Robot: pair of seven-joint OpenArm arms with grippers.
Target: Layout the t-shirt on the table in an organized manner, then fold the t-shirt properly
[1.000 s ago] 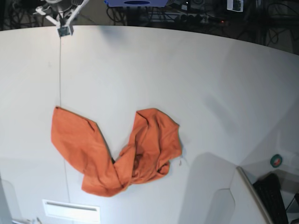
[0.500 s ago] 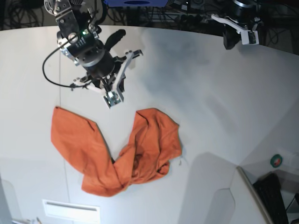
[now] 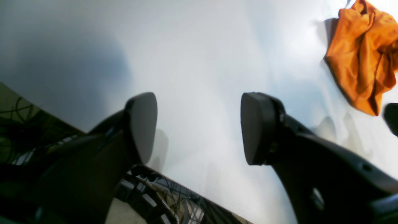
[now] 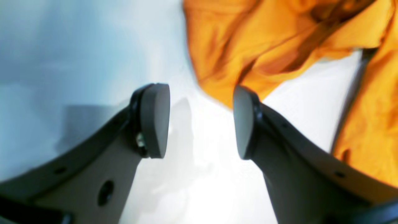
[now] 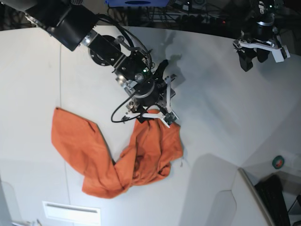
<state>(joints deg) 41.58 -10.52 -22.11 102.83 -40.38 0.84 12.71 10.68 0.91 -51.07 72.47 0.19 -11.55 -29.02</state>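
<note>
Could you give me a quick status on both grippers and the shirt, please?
Right gripper open, at t-shirt top edge. Left gripper open, far off. Shirt crumpled on table. Nothing in the way.

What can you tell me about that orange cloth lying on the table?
It is a bright orange t-shirt of soft cloth, crumpled into a rough V shape with two lobes joined at the near end, not spread flat. It lies on the white table. The right tool hangs open over its far right edge; contact cannot be told. The left tool is far off.
</note>
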